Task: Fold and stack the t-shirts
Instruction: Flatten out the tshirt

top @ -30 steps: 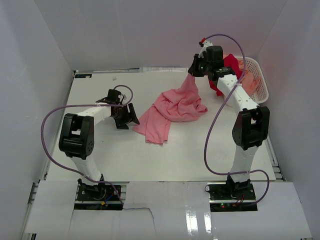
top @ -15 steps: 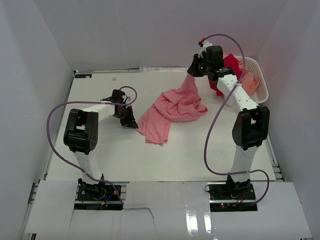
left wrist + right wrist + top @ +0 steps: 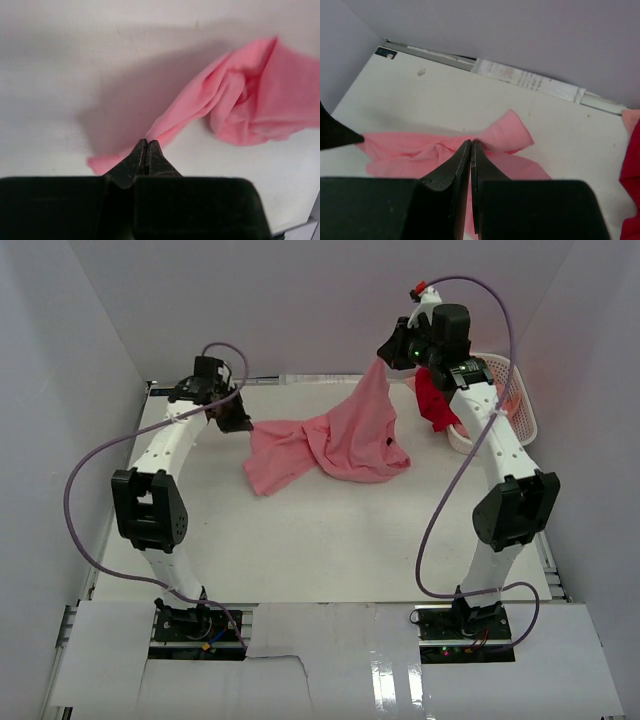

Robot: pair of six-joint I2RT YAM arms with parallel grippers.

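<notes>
The plain pink t-shirt [image 3: 335,435] is stretched across the back of the table between both grippers. My left gripper [image 3: 240,420] is shut on its left end, and the cloth [image 3: 250,95] trails away from the pinched tips [image 3: 146,142]. My right gripper [image 3: 385,358] is shut on the shirt's raised right end, so the cloth hangs down from it. In the right wrist view the pink cloth [image 3: 512,132] bunches at the closed tips [image 3: 471,143]. The deep red t-shirt [image 3: 432,400] hangs over the basket's left side. A corner of pale peach t-shirt [image 3: 631,117] shows by it.
The white lattice basket [image 3: 530,420] stands at the back right corner against the wall. White walls close in the table on the left, back and right. A strip of printed paper [image 3: 530,80] lies along the back edge.
My left gripper shut on the pink shirt's left edge and carried it toward the back left, spreading the cloth. My right gripper rose a little, still holding its end.
</notes>
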